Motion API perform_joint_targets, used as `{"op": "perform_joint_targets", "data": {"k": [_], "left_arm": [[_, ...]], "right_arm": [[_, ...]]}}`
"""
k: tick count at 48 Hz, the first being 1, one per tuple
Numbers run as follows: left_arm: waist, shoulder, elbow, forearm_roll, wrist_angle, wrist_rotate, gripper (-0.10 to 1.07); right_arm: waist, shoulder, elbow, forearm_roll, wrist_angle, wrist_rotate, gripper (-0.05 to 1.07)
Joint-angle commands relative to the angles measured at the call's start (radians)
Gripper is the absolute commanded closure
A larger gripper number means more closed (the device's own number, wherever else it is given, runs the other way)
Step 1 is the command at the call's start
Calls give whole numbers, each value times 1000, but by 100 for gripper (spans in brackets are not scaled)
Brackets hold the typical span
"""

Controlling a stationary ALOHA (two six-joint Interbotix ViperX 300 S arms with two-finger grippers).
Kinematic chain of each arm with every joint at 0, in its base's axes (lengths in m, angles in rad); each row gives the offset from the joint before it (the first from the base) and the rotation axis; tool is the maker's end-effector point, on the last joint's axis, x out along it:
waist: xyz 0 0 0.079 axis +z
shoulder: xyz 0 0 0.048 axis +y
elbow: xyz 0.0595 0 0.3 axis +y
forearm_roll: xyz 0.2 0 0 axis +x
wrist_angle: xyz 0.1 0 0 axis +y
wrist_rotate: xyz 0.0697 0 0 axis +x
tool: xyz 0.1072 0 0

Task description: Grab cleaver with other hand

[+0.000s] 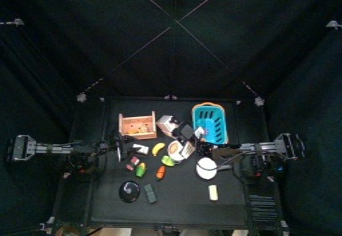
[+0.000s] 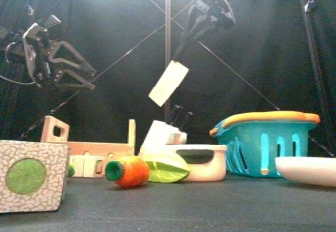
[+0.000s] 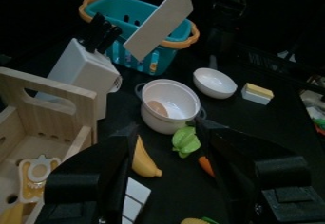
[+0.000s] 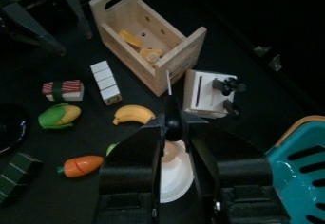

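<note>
Black table (image 3: 273, 71), right end effector (image 4: 170, 125) gripping cleaver (image 3: 158, 21)

We see a small black table (image 1: 100, 205) crowded with toys. A wooden crate (image 1: 138, 126) and a teal basket (image 1: 210, 121) sit toward its back edge. Near the front edge lie a dark round piece (image 1: 128, 190) and a yellow block (image 1: 213, 193); a white pot (image 1: 206, 167) stands mid-table.
</note>
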Motion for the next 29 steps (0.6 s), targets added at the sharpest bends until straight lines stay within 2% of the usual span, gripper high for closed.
{"op": "perform_joint_targets", "data": {"k": [1, 9, 16, 23, 29], "left_arm": [[-9, 0, -11, 38, -6, 2, 10], [-18, 0, -11, 156, -9, 2, 10], [-18, 2, -18, 258, -23, 2, 10], [-21, 14, -35, 328, -110, 0, 10], [-40, 48, -48, 336, -204, -5, 9]], "right_arm": [[3, -69, 37, -6, -58, -2, 45], [25, -176, 189, -38, -229, -2, 45], [23, -278, 344, -83, -486, 0, 45], [-9, -348, 453, -95, -710, -5, 45], [-66, -379, 508, -103, -842, -6, 45]]}}
